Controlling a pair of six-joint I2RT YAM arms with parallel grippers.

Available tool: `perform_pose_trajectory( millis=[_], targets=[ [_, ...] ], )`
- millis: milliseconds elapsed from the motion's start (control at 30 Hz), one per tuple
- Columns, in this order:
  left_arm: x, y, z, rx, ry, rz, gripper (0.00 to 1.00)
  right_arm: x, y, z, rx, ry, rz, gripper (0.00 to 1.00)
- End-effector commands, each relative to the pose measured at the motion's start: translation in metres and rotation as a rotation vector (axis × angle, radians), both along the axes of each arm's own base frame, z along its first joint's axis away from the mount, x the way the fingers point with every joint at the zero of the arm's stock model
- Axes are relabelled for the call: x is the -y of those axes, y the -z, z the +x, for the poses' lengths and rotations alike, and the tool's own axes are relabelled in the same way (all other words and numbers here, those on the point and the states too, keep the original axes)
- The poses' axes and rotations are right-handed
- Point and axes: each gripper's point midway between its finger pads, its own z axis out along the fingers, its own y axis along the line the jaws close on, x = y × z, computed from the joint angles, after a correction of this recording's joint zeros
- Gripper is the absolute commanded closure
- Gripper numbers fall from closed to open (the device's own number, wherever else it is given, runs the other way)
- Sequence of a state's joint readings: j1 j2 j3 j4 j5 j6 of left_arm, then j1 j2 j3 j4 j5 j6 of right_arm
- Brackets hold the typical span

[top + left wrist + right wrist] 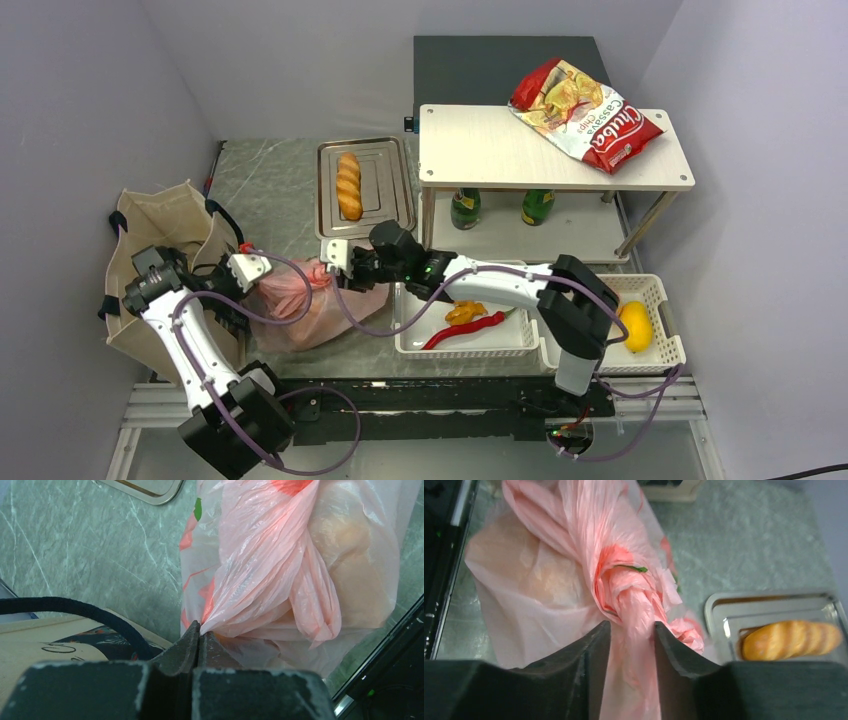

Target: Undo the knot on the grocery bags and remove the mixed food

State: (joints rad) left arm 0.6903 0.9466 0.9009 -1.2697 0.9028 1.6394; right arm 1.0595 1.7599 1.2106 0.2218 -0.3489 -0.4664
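Long golden bread loaf (348,186) in a shiny metal tray (385,165). Red chips bag (584,113) flat on a white wooden shelf (480,150). Below it, one green glass bottle (465,208) beside another green bottle (537,206). Red chili (462,331) in a white plastic basket (470,350). Yellow round fruit (634,326) in a second white basket (655,290).

Lab test cell: grey partition walls (80,80)

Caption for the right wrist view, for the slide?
Right tool, jaws parted, straddles a twisted strand of the pink bag just short of the knot; baguette on metal tray beyond.
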Motion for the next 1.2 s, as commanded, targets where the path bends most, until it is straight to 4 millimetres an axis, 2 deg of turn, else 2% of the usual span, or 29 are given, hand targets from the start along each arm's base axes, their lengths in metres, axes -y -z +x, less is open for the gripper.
perform_pose_trajectory(
  millis=[0,67,100,133,200,267,300,367,467,567,700,800,867,933,967,1000,1067,1167],
  targets=[
    [-0.005,-0.004,0.001,0.025,0.023,0.060,1.00,0.003,0.010,0.015,0.048,0.026,-0.054,0.77],
    [-0.014,-0.001,0.003,0.019,-0.009,0.081,1.00,0.010,0.003,0.017,0.050,0.041,-0.034,0.98],
    [-0.017,-0.001,0.005,0.020,-0.020,0.083,1.00,0.013,-0.002,0.017,0.053,0.049,-0.019,1.00],
    [-0.020,-0.004,0.008,0.026,-0.031,0.076,0.94,0.016,-0.006,0.015,0.054,0.051,-0.004,1.00],
    [-0.015,-0.018,0.011,0.047,-0.027,0.039,0.61,0.018,-0.016,0.012,0.049,0.044,0.032,1.00],
    [0.009,-0.046,0.008,0.150,0.062,0.006,0.29,0.016,-0.024,0.010,0.032,0.034,0.072,1.00],
    [0.023,-0.056,0.006,0.201,0.102,-0.007,0.19,0.012,-0.030,0.010,0.024,0.029,0.097,1.00],
    [0.045,-0.069,0.005,0.284,0.144,-0.008,0.13,0.005,-0.037,0.010,-0.008,0.024,0.127,1.00],
    [0.067,-0.073,0.005,0.378,0.209,0.045,0.16,-0.005,-0.047,0.010,-0.048,0.020,0.163,1.00],
    [0.081,-0.060,0.002,0.387,0.273,0.074,0.20,-0.009,-0.056,0.007,-0.060,0.004,0.195,1.00],
    [0.081,-0.036,0.014,0.317,0.295,0.110,0.25,-0.010,-0.059,0.006,-0.061,-0.006,0.201,1.00],
    [0.078,-0.027,0.029,0.289,0.262,0.112,0.28,-0.009,-0.060,0.003,-0.059,-0.015,0.204,1.00],
    [0.075,-0.029,0.037,0.281,0.228,0.114,0.44,-0.007,-0.061,0.004,-0.052,-0.010,0.200,1.00],
    [0.075,-0.042,0.040,0.267,0.189,0.072,0.64,-0.005,-0.059,0.008,-0.040,0.009,0.191,1.00],
    [0.076,-0.051,0.039,0.252,0.170,0.048,0.71,-0.003,-0.055,0.010,-0.029,0.023,0.179,1.00],
    [0.077,-0.062,0.038,0.247,0.155,0.023,0.75,0.000,-0.053,0.013,-0.016,0.041,0.172,1.00],
    [0.077,-0.071,0.032,0.210,0.095,-0.040,0.84,0.008,-0.044,0.020,0.008,0.073,0.153,1.00],
    [0.062,-0.076,0.033,0.196,-0.016,-0.093,0.96,0.022,-0.034,0.031,0.021,0.111,0.126,1.00]
  ],
)
